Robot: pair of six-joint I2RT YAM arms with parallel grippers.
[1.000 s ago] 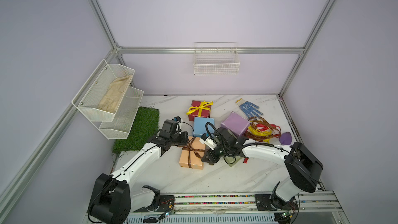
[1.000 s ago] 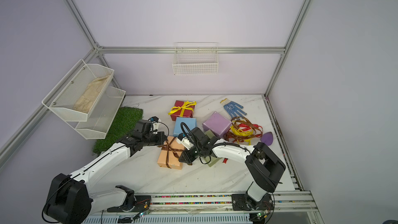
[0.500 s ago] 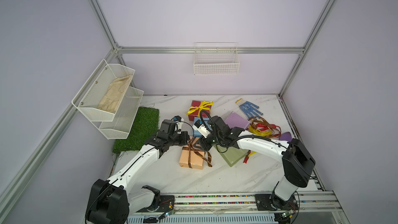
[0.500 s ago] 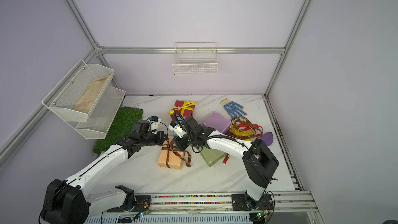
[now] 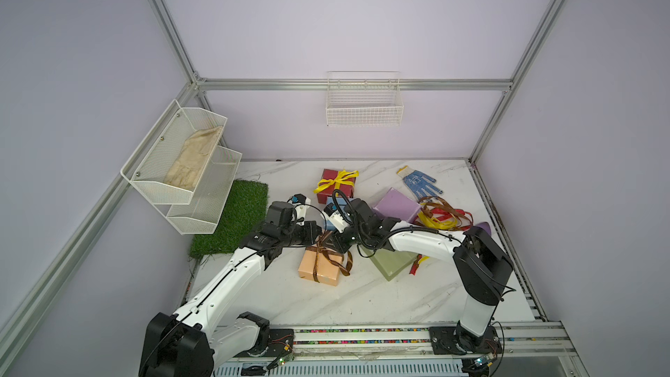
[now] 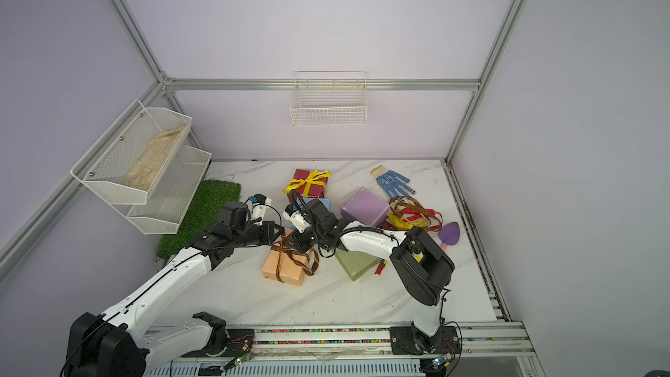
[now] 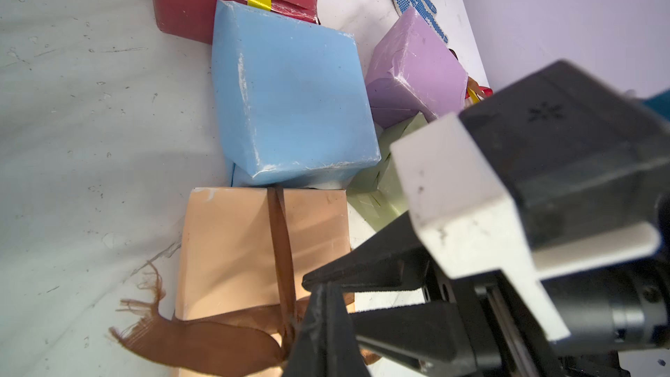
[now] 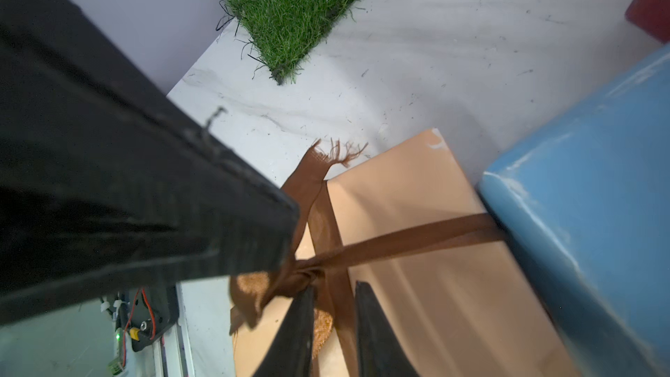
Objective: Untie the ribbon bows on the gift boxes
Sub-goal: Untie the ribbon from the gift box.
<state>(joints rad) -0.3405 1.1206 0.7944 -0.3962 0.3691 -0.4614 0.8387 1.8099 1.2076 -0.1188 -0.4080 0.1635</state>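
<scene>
two bows look left to undo: the brown ribbon bow (image 8: 304,275) on the peach box (image 5: 307,265), toward the front of the table (image 5: 362,302), and the yellow bow (image 5: 335,179) on the dark red box (image 5: 322,194) behind it. the light blue box (image 7: 290,103), lilac box (image 7: 413,67) and olive box (image 5: 393,264) lie bare, with loose ribbons (image 5: 440,213) heaped just beside the lilac one. compared with a second ago, the right gripper (image 8: 333,288) is no longer low beside the olive box, which is now largely uncovered; it sits over the peach box at the knot, and its jaws are narrower. the left gripper (image 5: 318,236) is in much the same place, clenched, its tip against the ribbon by the knot; whether it pinches a strand i cannot tell. so the work seems to be on the brown bow, with the pull not yet begun. the right wrist view shows what both top views hide under the wrists: the right fingers (image 8: 297,328) straddle the flat band next to the knot, though i cannot tell if they grip it. the left wrist view shows the frayed tail (image 7: 181,339) hanging off the box edge and the blue box touching the peach one.
</scene>
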